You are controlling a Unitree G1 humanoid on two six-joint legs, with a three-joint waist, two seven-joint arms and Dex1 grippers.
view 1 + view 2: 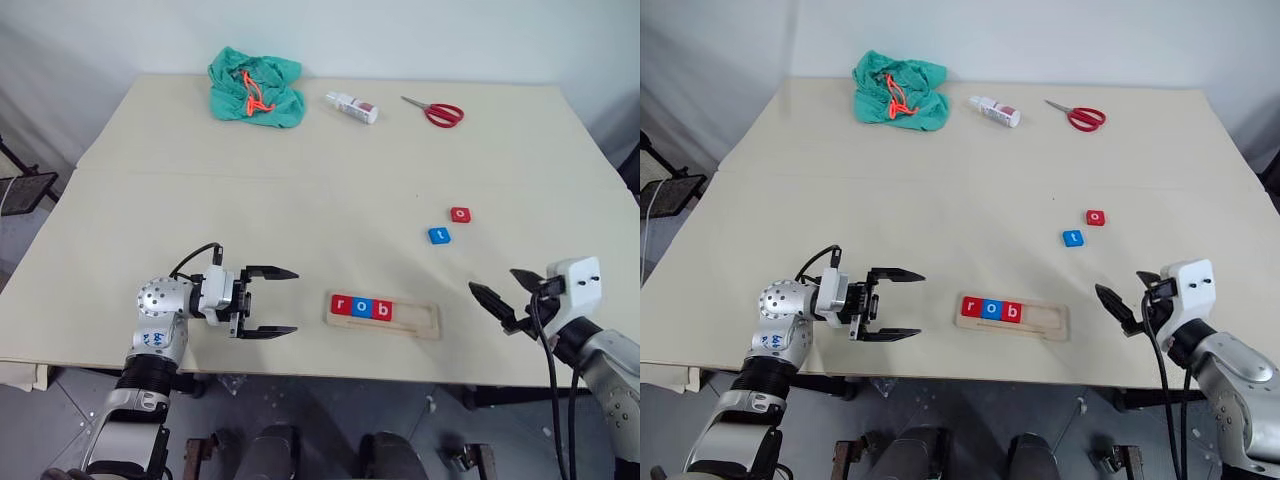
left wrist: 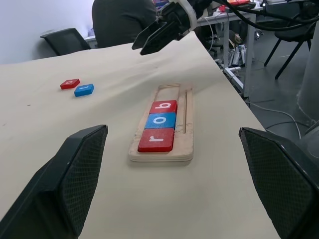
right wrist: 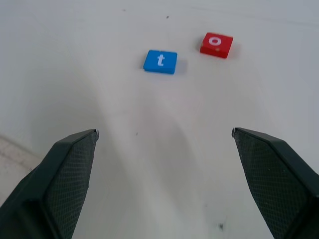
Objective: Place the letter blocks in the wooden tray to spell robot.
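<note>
So far the wooden tray (image 1: 430, 322) holds r, o, b beside my right claw (image 1: 503, 297), which hangs spread and empty; the blue t (image 3: 160, 61) and red o (image 3: 216, 44) lie close together ahead of it. I could easily grab t first or nudge both. My left claw (image 1: 270, 300) waits released, too.

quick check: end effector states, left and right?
Left end effector: open, holding nothing.
Right end effector: open, holding nothing.
</note>
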